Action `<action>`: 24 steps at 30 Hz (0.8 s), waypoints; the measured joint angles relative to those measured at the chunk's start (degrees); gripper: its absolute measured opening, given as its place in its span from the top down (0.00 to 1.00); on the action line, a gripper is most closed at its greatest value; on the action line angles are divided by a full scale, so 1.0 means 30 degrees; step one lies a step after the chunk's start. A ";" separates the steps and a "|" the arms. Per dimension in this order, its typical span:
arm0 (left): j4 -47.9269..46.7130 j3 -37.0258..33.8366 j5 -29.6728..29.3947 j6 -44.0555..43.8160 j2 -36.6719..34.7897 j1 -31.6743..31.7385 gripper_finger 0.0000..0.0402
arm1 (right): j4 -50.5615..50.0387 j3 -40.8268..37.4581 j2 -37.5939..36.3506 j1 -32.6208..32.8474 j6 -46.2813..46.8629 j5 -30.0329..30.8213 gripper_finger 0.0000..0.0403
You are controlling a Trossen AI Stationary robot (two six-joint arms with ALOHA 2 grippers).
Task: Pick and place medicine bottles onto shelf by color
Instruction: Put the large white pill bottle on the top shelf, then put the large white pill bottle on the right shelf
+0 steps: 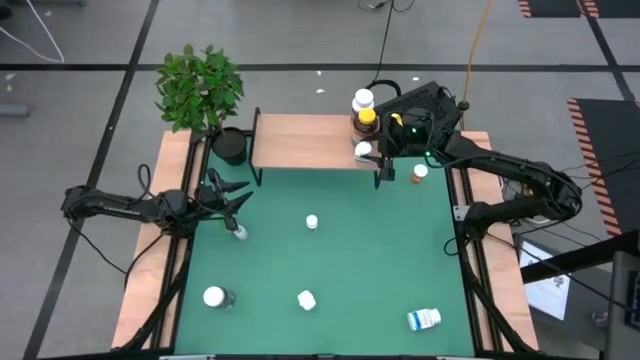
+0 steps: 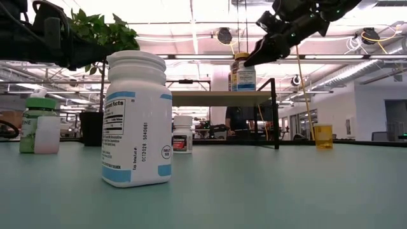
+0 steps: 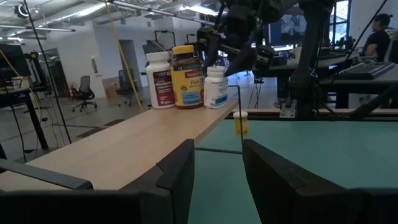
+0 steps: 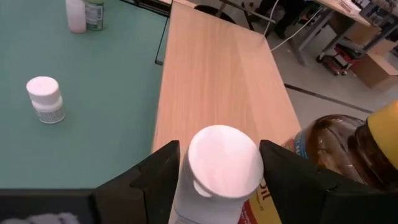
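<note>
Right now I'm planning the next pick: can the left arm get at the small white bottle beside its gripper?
Probably yes. The left gripper sits open right by the small white bottle, with nothing between them, though a green-capped bottle stands right beside the white one. The right gripper is busy at the shelf.

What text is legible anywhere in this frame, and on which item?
"Facts", "OCT2028": side panel of the big white bottle nearest the low camera.
"Fish": label of the amber yellow-capped bottle on the shelf.
Other bottle labels: too small or blurred.

Overhead view straight down, low view level across table, wrist views close, all sharing the shelf (image 1: 305, 141).
</note>
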 joint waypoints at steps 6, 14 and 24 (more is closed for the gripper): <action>-0.0005 0.0000 -0.0057 -0.0012 0.0000 0.0000 0.65 | 0.0033 0.0000 -0.0546 0.0164 0.0189 -0.0004 0.47; -0.0049 0.0000 -0.0413 -0.0160 -0.0002 0.0001 0.65 | 0.0299 -0.0007 -0.1428 0.0935 0.0640 0.0004 0.47; 0.0400 0.0000 -0.0461 -0.0043 -0.0005 -0.0785 0.65 | 0.3216 -0.2534 -0.1642 0.6087 0.4371 0.1088 0.47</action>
